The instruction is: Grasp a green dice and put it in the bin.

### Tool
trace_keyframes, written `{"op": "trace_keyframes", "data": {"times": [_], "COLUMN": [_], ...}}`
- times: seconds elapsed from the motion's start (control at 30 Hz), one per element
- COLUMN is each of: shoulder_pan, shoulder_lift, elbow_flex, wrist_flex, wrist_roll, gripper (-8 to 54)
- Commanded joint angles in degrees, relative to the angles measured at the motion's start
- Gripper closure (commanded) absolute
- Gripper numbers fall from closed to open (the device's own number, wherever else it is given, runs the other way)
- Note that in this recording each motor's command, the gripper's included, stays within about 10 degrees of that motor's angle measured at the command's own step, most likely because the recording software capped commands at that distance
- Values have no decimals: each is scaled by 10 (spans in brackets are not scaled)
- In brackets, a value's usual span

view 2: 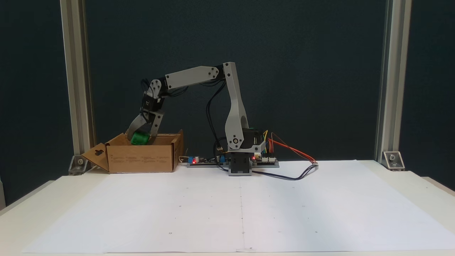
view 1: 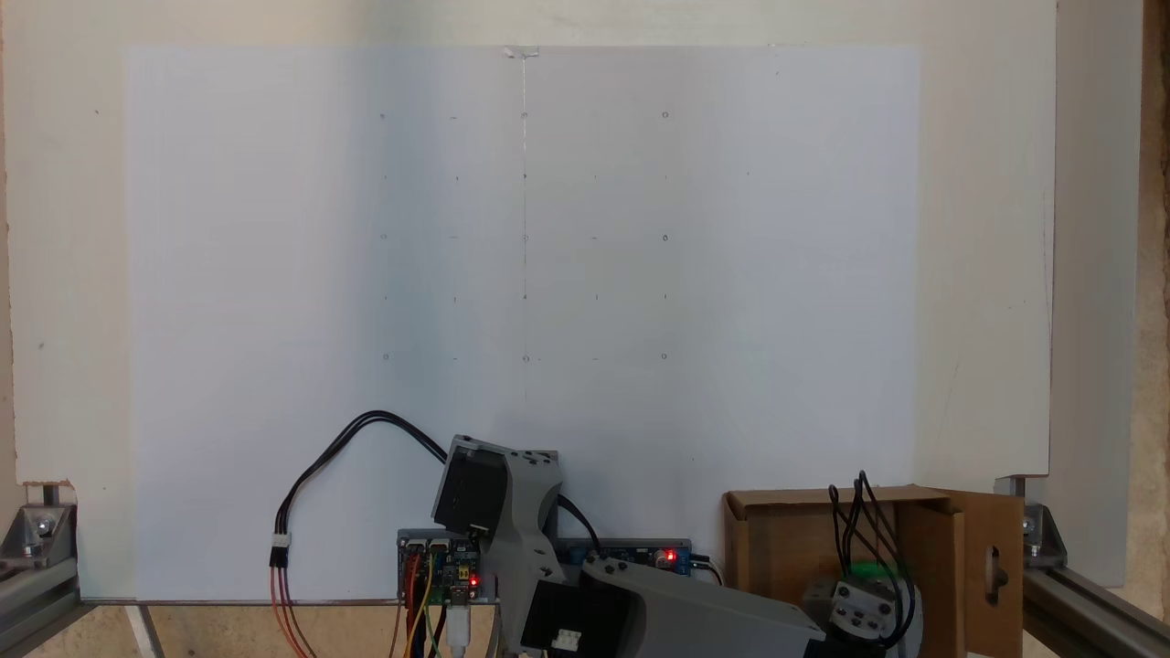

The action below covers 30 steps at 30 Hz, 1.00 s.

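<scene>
White paper sheet (view 2: 241, 206) with faint grid marks covers most of the pale table (view 2: 426, 185), set against a dark backdrop between two aluminium posts. At the sheet's far edge, left of the base in the side-on fixed view, stands the bin (view 2: 142, 158), a brown cardboard box with its keyhole flap splayed outward. From the base the Koch arm (view 2: 234, 106) reaches over and bends down into the box opening. Its gripper (view 2: 141, 139) sits just at the rim, jaws closed onto the green dice (view 2: 139, 138), which hangs over the box interior; the top-down fixed view shows green (view 1: 868, 571) under the wrist, inside the cardboard walls. By my reading, the pick and carry are finished; only the release remains, then pulling the arm clear.
</scene>
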Motion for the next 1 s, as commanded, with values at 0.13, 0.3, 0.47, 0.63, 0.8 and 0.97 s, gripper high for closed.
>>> {"op": "trace_keyframes", "data": {"times": [0.13, 0.3, 0.47, 0.63, 0.8, 0.97], "shoulder_pan": [2, -4, -45, -114, -186, -301], "shoulder_lift": [3, 6, 40, 112, 166, 183], "elbow_flex": [-39, -40, -60, -76, -76, -76], "wrist_flex": [-29, -43, -43, -39, -36, -19], "wrist_roll": [-36, -35, 13, 90, 154, 184], "gripper": [185, 185, 186, 186, 185, 134]}}
